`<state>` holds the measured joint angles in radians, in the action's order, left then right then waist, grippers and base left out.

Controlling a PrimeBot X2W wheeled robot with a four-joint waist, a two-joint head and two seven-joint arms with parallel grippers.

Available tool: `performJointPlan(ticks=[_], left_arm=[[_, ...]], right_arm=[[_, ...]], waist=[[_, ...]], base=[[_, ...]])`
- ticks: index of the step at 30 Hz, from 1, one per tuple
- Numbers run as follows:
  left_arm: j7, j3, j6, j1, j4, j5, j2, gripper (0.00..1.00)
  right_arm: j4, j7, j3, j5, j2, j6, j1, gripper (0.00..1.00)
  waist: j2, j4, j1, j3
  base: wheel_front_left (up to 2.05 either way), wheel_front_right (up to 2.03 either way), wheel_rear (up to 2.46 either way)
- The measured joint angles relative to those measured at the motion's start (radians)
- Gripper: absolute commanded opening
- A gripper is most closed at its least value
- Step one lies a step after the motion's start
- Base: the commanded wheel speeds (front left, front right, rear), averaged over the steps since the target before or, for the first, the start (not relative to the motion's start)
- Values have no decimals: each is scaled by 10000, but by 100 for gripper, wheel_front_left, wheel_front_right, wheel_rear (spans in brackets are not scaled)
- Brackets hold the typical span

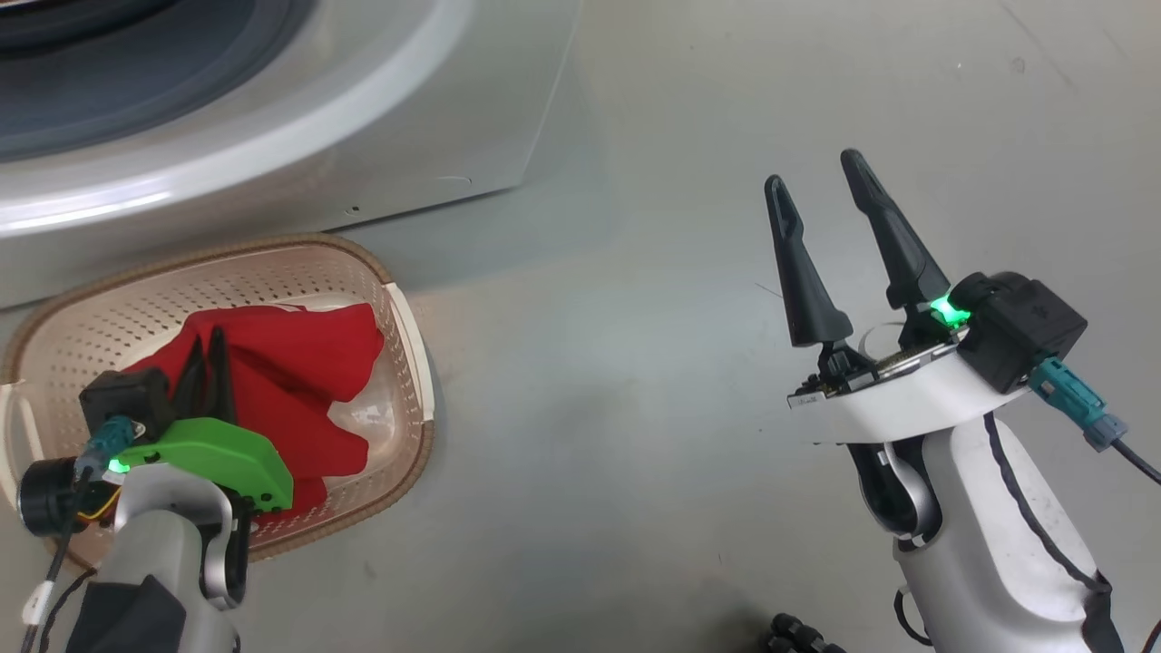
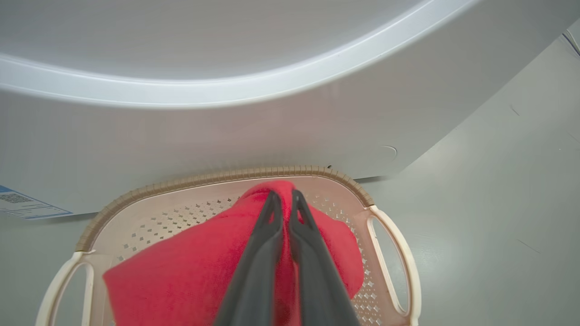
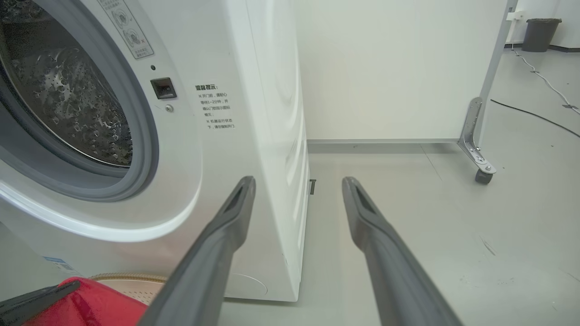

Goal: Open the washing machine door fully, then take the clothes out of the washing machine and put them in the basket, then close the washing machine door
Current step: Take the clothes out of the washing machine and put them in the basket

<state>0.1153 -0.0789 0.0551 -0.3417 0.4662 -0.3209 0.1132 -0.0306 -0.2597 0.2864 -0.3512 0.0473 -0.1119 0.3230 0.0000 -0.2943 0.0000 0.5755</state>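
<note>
The washer (image 1: 363, 136) fills the upper left of the head view. The basket (image 1: 413, 363) sits on the floor (image 1: 635, 381) at the lower left, just in front of the washer. The red clothes (image 1: 308, 363) lie inside the basket.

The left gripper (image 1: 207, 345) is over the basket, with its two dark fingers down on the red cloth. In the left wrist view, the left gripper (image 2: 285, 194) is almost shut. A thin fold of the clothes (image 2: 181, 280) is pinched between its fingers, and the cloth rises to a peak at the tips. The brown rim of the basket (image 2: 226, 175) curves across the middle of that view, close under the white front of the washer (image 2: 272, 127). A blue label (image 2: 22, 206) shows at the left edge.

The right gripper (image 1: 814, 172) is at the right of the head view, over bare floor and well apart from the basket. Its fingers are spread wide and hold nothing. In the right wrist view, the right gripper (image 3: 297, 181) points at the corner of the washer (image 3: 217, 158). At the upper left, the steel drum (image 3: 59, 99) shows inside the grey ring (image 3: 145, 149). A bit of the clothes (image 3: 90, 303) and the basket (image 3: 127, 277) peek in at the lower left. A dark bin (image 3: 541, 34) stands far off at the upper right.
</note>
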Motion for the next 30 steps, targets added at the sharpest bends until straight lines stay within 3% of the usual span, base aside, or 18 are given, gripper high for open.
performJointPlan(ticks=[13, 24, 25, 26, 27, 28, 30], left_arm=[[-199, 368, -180, -1374, 1827, -353, 75, 0], [-84, 318, -523, -2015, 2924, -554, 33, 3], [-86, 290, -566, -2026, 3035, -571, 10, 33], [-86, 272, -606, -2029, 3175, -587, -23, 52], [-86, 253, -606, -2032, 3340, -587, -40, 95], [-115, 192, -606, -2032, 3509, -583, -59, 100], [-115, -23, -610, -2032, 3730, -454, -61, 100]], right_arm=[[330, 0, 61, -169, -2, 13, 1058, 100], [105, 0, 54, -169, 0, 77, 1254, 100], [71, 0, 54, -169, 0, 92, 1254, 100], [31, 0, 48, -169, 0, 92, 1254, 100], [-12, 0, 46, -169, 0, 92, 1254, 100], [-52, 0, 36, -169, 0, 92, 1254, 100], [-117, 0, 15, -167, 2, 92, 1254, 100]], waist=[[0, -275, 2, 1713], [0, -241, 2, 1887], [0, -227, 2, 1853], [0, -212, 2, 1815], [0, -196, 1, 1772], [0, -177, 1, 1722], [0, -135, 1, 1612]], base=[[0, 0, 0], [0, 0, 0], [0, 0, 0], [0, 0, 0], [0, 0, 0], [0, 0, 0], [0, 0, 0]])
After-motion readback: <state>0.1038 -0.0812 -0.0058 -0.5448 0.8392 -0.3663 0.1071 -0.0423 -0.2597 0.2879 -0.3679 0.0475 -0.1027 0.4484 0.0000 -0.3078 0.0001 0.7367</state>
